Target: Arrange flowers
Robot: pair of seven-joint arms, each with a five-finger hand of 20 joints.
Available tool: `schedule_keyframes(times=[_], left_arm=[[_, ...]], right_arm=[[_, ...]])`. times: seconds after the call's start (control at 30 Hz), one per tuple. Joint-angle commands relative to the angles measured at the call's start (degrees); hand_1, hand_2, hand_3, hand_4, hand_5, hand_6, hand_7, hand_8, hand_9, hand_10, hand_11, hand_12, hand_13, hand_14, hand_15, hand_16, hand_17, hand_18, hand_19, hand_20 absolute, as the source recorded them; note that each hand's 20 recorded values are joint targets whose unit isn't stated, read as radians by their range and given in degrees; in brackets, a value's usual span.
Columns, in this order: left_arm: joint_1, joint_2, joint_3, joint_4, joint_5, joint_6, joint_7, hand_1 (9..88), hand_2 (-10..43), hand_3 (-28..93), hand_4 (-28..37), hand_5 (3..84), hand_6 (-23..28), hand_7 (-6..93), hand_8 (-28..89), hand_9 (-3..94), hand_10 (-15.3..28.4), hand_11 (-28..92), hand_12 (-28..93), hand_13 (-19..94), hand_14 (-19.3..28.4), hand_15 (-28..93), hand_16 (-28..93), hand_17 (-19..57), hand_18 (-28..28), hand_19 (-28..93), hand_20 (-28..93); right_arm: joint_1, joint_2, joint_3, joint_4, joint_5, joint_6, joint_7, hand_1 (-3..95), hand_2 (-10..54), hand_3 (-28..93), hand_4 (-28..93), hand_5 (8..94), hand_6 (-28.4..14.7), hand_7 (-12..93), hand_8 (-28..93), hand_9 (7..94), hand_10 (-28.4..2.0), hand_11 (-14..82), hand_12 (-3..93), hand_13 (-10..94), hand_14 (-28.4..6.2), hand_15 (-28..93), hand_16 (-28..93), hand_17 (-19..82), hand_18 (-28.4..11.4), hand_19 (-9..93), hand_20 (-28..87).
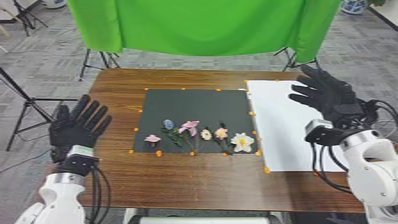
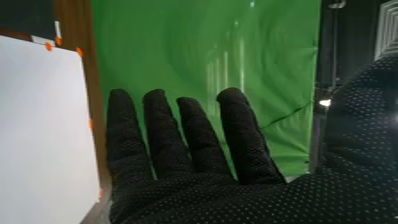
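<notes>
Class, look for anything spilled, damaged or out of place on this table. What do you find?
Nothing stands out. The flowers lie in a loose row on the dark mat, near its closer edge, and the white sheet beside it looks flat and untorn.

You faced a green cloth [image 1: 204, 25] beyond the brown wooden table [image 1: 195, 185] — gray carpet [image 1: 49, 65] lay below, a black tripod [image 1: 30, 100] stood left.

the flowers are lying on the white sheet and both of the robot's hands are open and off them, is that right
Not quite: the head view shows the flowers lying on the dark sheet; the white sheet is to their right. The left hand and right hand are indeed open and off them.
</notes>
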Motion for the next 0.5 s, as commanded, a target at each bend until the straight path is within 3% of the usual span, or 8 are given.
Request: schedule_keyframes(times=[0.03, 0.13, 0.17, 0.2, 0.27, 0.3, 0.4, 0.5], left_arm=[[5.4, -0.13, -2.63, -2.32, -1.06, 0.93, 5.85, 23.6, 16.5, 68, -28.3, 38.3, 9.7, 7.8, -7, 30.6, 16.1, 19, 9, 22, 15.5, 28, -6, -7.0, 14.4, 32, 8], [7.8, -0.90, -4.94, -4.23, -1.45, -0.24, 7.19, 24.0, 16.5, 69, -28.3, 39.4, 9.9, 8.5, -7, 32.7, 14.9, 20, 9, 23, 15.3, 29, -6, -6.9, 14.5, 33, 8], [8.4, -0.84, -5.25, -4.39, -1.27, -0.45, 7.80, 24.3, 16.5, 69, -28.3, 39.8, 9.9, 8.5, -7, 33.4, 14.4, 20, 9, 24, 15.2, 29, -6, -6.9, 14.5, 33, 8], [7.9, -0.88, -5.28, -3.92, -1.00, -0.45, 6.99, 24.4, 16.5, 69, -28.3, 40.2, 9.9, 8.6, -7, 33.9, 14.3, 20, 9, 24, 15.2, 29, -6, -6.8, 14.5, 33, 8], [8.1, -0.94, -5.31, -4.40, -3.02, 0.24, 8.01, 24.5, 16.5, 69, -28.3, 40.9, 9.8, 8.6, -8, 34.8, 14.0, 19, 9, 25, 15.3, 30, -7, -6.7, 14.6, 33, 8], [8.0, -1.20, -5.33, -4.33, -3.71, -0.48, 7.82, 24.5, 16.5, 69, -28.3, 41.1, 9.7, 8.6, -8, 35.0, 14.0, 19, 8, 25, 15.3, 30, -7, -6.7, 14.6, 33, 8], [7.5, -1.20, -5.47, -4.43, -3.68, -0.73, 7.34, 24.7, 16.4, 69, -28.3, 41.4, 9.7, 8.6, -8, 35.7, 13.9, 19, 8, 25, 15.2, 30, -7, -6.5, 14.6, 33, 8], [6.7, -0.76, -5.61, -4.64, -3.67, -0.87, 7.85, 24.7, 16.4, 69, -28.3, 41.5, 9.6, 8.7, -8, 36.0, 13.9, 19, 8, 26, 15.3, 30, -7, -6.4, 14.6, 33, 8]], right_arm=[[0.4, -0.8, -2.3, -0.9, 0.0, -2.0, 0.8, 8.9, 2.5, 81, -26, 37.1, -1.4, 8, -9, 33.7, -12.3, 2.3, 9.2, 29, -13.6, 7, 20, 14, -17.5, 24, 23], [0.9, -2.1, -3.3, -1.8, -1.0, -4.6, 0.8, 9.0, 2.9, 81, -26, 42.0, -2.3, 10, -9, 34.2, -12.6, 2.6, 9.4, 29, -13.7, 7, 20, 14, -17.5, 24, 23], [1.9, -1.9, -3.7, -1.6, -1.1, -5.7, 1.0, 9.0, 3.2, 81, -26, 42.4, -2.4, 11, -9, 34.3, -12.7, 2.6, 9.4, 29, -13.7, 7, 20, 14, -17.5, 24, 23], [1.5, -1.9, -3.3, -2.0, -1.5, -5.7, 1.3, 9.0, 3.4, 81, -26, 42.4, -2.4, 11, -9, 34.4, -12.7, 2.6, 9.4, 29, -13.7, 7, 20, 14, -17.5, 24, 23], [2.1, -2.4, -3.8, -1.9, -2.3, -4.9, 0.9, 9.0, 3.7, 80, -26, 42.0, -2.5, 10, -10, 34.5, -12.7, 2.6, 9.4, 29, -13.7, 7, 20, 14, -17.5, 24, 23], [1.7, -2.5, -3.5, -2.0, -1.7, -4.7, 0.9, 9.1, 3.8, 80, -26, 41.6, -2.5, 10, -10, 34.5, -12.7, 2.6, 9.4, 29, -13.7, 7, 20, 14, -17.5, 24, 23], [0.4, -2.8, -2.7, -2.6, -2.1, -4.6, 0.5, 9.2, 3.7, 81, -26, 41.2, -2.6, 10, -10, 34.5, -12.6, 2.6, 9.4, 29, -13.8, 7, 20, 15, -17.5, 24, 23], [-0.2, -2.6, -2.3, -3.2, -1.9, -3.9, -0.6, 9.3, 3.7, 81, -26, 40.8, -2.6, 9, -10, 34.6, -12.5, 2.6, 9.4, 29, -13.7, 7, 20, 14, -17.5, 24, 23]])
